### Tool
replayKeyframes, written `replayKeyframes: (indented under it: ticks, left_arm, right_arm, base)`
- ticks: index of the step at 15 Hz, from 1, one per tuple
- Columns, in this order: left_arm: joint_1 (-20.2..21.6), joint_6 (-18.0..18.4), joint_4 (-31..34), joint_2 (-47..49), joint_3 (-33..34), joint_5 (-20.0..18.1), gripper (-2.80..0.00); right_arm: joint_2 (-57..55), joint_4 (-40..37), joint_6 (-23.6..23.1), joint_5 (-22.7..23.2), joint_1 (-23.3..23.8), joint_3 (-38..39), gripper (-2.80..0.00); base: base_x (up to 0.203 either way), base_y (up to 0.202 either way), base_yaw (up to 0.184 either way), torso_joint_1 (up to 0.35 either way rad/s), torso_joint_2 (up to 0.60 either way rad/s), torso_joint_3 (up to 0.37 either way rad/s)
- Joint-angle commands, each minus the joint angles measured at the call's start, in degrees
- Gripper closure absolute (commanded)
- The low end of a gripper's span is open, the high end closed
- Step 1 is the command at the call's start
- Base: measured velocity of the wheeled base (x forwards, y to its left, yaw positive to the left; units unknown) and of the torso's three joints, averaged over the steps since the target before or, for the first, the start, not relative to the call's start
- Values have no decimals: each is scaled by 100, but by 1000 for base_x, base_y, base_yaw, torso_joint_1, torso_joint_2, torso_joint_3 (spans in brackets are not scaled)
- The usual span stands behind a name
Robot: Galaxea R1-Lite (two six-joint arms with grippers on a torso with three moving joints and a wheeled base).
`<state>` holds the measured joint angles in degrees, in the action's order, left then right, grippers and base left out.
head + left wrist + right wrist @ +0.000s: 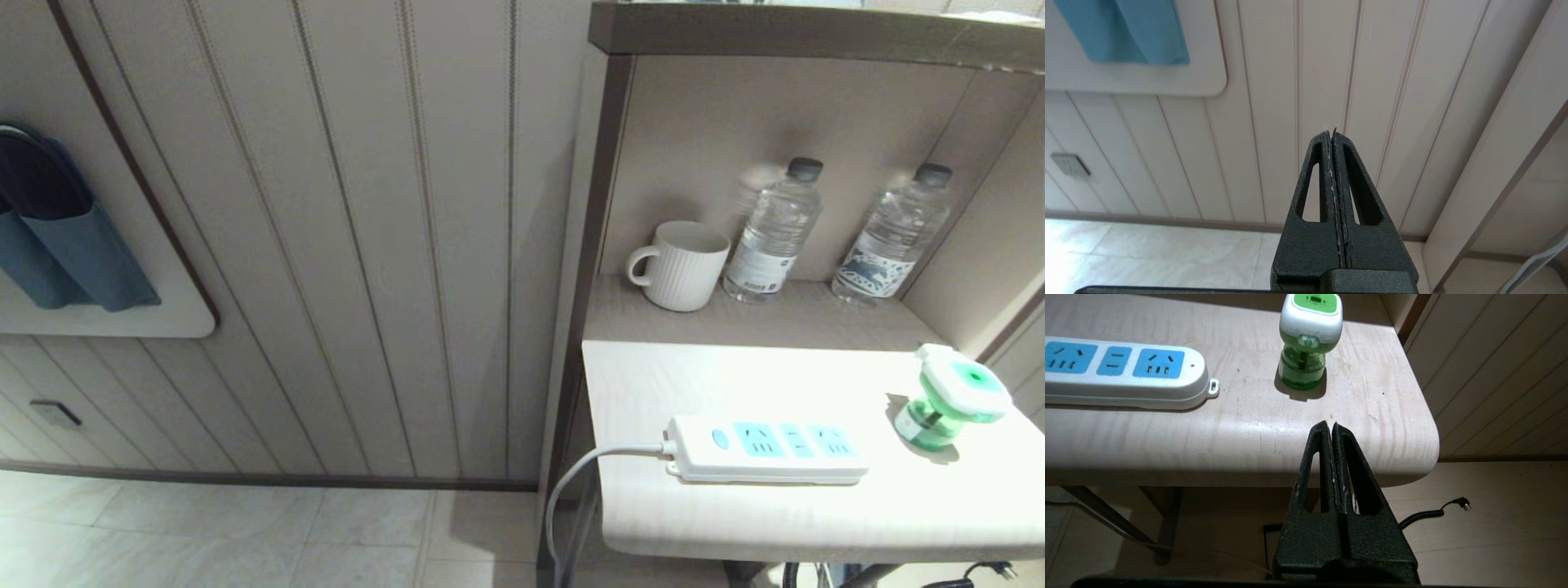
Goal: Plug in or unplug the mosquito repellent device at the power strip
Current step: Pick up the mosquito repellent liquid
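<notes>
Mug (682, 265), water bottles (774, 233) behind — mosquito repellent device (951, 400) beside power strip (767, 447).

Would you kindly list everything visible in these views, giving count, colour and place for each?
mosquito repellent device: one, white head, green bottle, standing unplugged on the tabletop beside the strip's far end.
power strip: one, white with three blue socket panels, lying on the tabletop, sockets empty.
table: one, pale wood, against the shelf unit.
mug: one, white ribbed, on the shelf.
water bottles: two, clear with dark caps, right of the mug.
cloth: blue, hanging on the wall panel.
loose plug: one, black, on the floor.
left gripper: black, shut, facing the wall.
right gripper: black, shut, empty, before the table edge.
</notes>
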<state>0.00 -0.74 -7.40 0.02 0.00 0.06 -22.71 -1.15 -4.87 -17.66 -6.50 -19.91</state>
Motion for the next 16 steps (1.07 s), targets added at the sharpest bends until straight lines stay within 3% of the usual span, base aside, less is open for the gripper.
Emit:
replayKeyframes:
  ticks: [1, 11, 16]
  left_arm:
    - [0, -5, -7, 6, 0, 3, 0]
    - [0, -5, -7, 6, 0, 3, 0]
    - [0, -5, -7, 6, 0, 3, 0]
  right_arm:
    - [47, 9, -5, -9, -1, -25, 0]
    - [303, 62, -50, -18, -115, 251, 0]
    - [540, 861, -227, -58, -107, 897, 0]
  base:
    - [0, 0, 0, -194, 477, 282]
    - [0, 0, 0, -25, 64, 39]
    - [0, 0, 0, 0, 0, 0]
